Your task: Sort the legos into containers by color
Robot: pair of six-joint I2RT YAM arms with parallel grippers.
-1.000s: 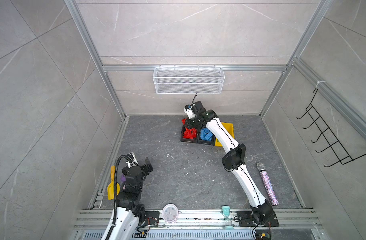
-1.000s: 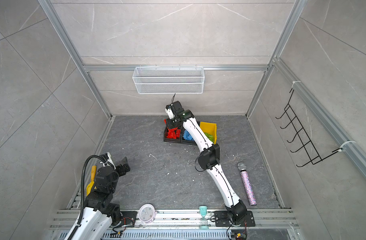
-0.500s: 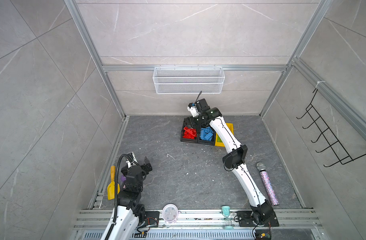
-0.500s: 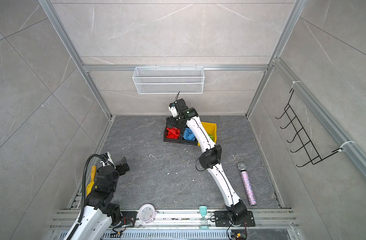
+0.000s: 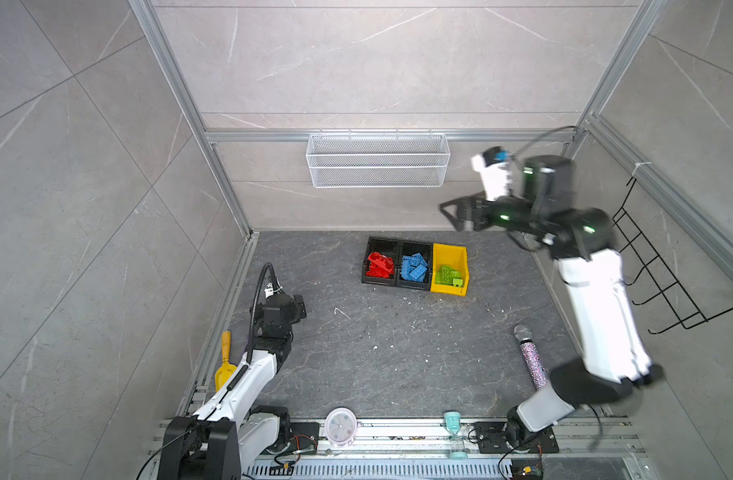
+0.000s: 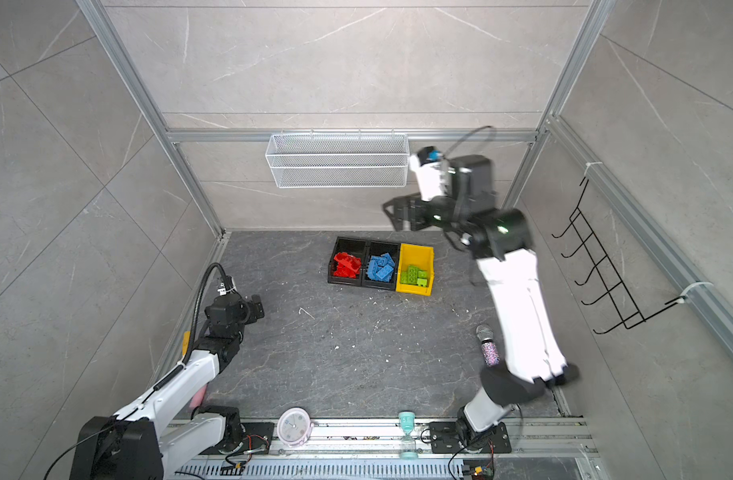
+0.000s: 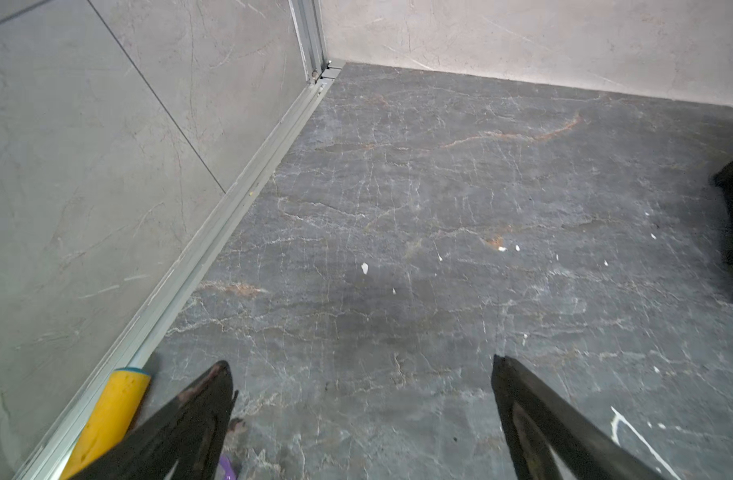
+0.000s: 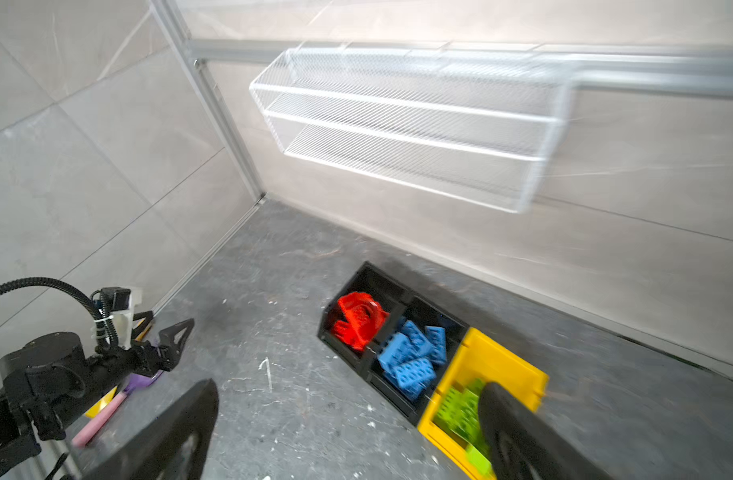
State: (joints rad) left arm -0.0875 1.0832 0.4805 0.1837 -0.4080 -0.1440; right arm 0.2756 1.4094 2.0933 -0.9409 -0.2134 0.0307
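Three containers stand side by side at the back of the floor. The left black bin (image 5: 366, 266) holds red legos (image 5: 380, 266), the middle black bin (image 5: 414, 245) holds blue legos (image 5: 414, 268), and the yellow bin (image 5: 450, 251) holds green legos (image 5: 450, 275). No loose brick shows on the floor. My right gripper (image 5: 447, 212) hangs high, right of the bins, open and empty; its wrist view looks down on the red legos (image 8: 358, 322), blue legos (image 8: 414, 353) and green legos (image 8: 460, 409). My left gripper (image 5: 300, 305) rests low at the front left, open over bare floor (image 7: 360, 365).
A white mesh basket (image 5: 377, 160) hangs on the back wall. A yellow shovel (image 5: 224, 365) lies along the left rail. A glitter microphone (image 5: 531, 357) lies at the right, near my right arm. A clock (image 5: 340, 420) and an hourglass (image 5: 454, 432) stand at the front rail.
My right gripper has opened and swung up and to the right, away from the left black bin it hung over. The left arm has moved too, its elbow folding back.
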